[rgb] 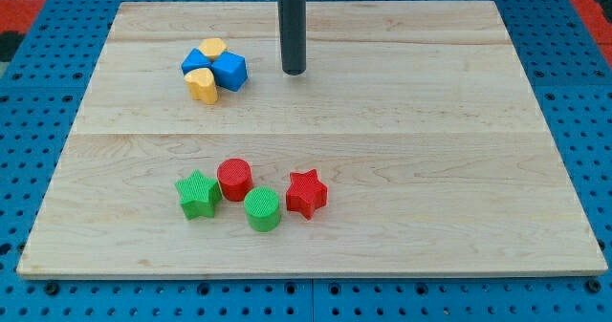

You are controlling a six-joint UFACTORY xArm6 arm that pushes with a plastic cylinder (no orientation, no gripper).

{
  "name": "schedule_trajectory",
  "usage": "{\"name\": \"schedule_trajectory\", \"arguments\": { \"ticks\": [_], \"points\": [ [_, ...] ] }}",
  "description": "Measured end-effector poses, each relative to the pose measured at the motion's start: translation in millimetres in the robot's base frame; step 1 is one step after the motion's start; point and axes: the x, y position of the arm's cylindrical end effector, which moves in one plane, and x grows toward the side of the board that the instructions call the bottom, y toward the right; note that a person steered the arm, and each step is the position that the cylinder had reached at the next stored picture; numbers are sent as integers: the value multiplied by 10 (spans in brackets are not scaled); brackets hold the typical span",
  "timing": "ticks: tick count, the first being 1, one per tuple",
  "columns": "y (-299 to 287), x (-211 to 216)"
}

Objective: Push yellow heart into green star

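Observation:
The yellow heart (203,85) lies at the upper left of the wooden board, at the lower left of a tight cluster with two blue blocks and another yellow block. The green star (198,194) lies at the lower left of the board, well below the heart and touching a red cylinder. My tip (294,72) is on the board to the right of the cluster, a short gap from the blue cube and apart from the heart.
In the cluster are a blue block (196,60), a blue cube (229,70) and a yellow block (213,47). Next to the green star lie a red cylinder (234,180), a green cylinder (262,209) and a red star (306,193).

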Motion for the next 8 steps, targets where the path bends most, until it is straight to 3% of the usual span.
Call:
{"name": "schedule_trajectory", "arguments": {
  "ticks": [1, 2, 4, 8],
  "points": [
    [111, -6],
    [40, -521],
    [-1254, -567],
    [-1044, 974]
  ]
}}
